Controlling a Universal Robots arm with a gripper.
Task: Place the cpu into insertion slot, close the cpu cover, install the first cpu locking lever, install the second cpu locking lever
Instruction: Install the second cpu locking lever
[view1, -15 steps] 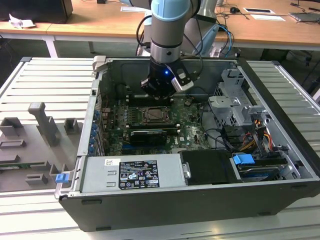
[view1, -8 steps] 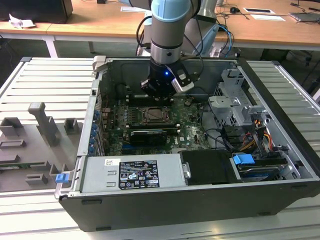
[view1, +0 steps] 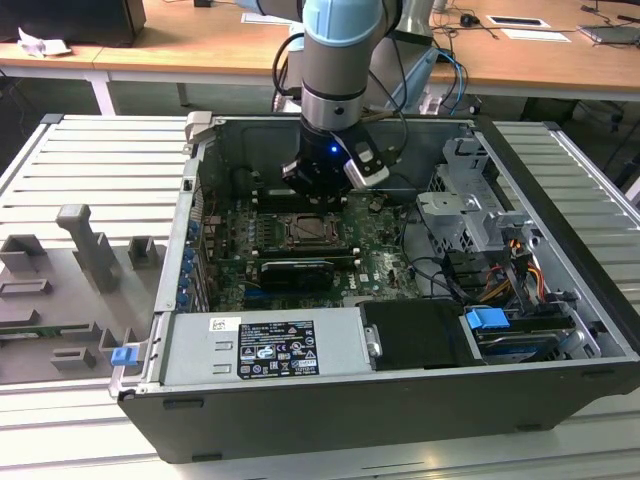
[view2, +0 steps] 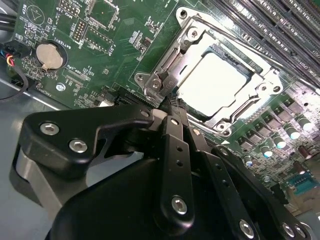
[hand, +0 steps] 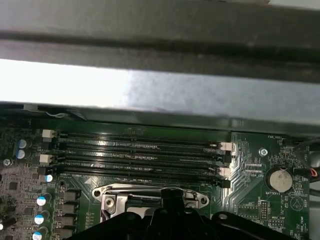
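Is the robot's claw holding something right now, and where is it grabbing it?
It cannot be told. The gripper sits right at the edge of the cpu cover, which lies closed over the cpu, but its tips are hidden, so any hold is unclear.

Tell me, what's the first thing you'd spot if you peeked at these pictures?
The big blue-and-grey robot arm reaching down into the open computer case in the exterior view. Its black gripper sits right at the edge of the shiny cpu cover, and inside that frame the bright silvery cpu already lies in its slot on the green motherboard.
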